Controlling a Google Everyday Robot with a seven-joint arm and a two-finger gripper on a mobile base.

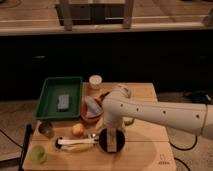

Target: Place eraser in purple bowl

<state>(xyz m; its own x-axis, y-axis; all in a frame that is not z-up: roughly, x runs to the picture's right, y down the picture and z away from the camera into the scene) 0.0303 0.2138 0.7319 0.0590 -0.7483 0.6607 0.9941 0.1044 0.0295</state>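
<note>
Wood forms the surface (150,146), a pale board with its front edge at the bottom of the camera view. At its front left corner stands a small light-green cup (37,155). Just behind and to the right of that lies a long white and yellowish item (75,145); what it is cannot be told.

Beside its right end sits the purple bowl (102,143), near-black and round, close to the front edge and about midway along the surface. The gripper (113,141) hangs directly over this bowl, pointing straight down, so that only the bowl's dark rim shows around it. Whether the gripper is spread or closed cannot be told, nor whether it holds anything.

The white arm (160,114) reaches in from the right and bends down to the gripper. A step farther back on the left are a round yellow-orange fruit (77,130) and a small dark metal cup (46,129).

Behind them sits the orange-red bowl (86,120), with a grey-blue object (92,106) in it. Left of it lies the green tray (50,92), holding a grey block (63,101). Farthest back, a white cup (95,81) stands just beside the tray's far right corner.
</note>
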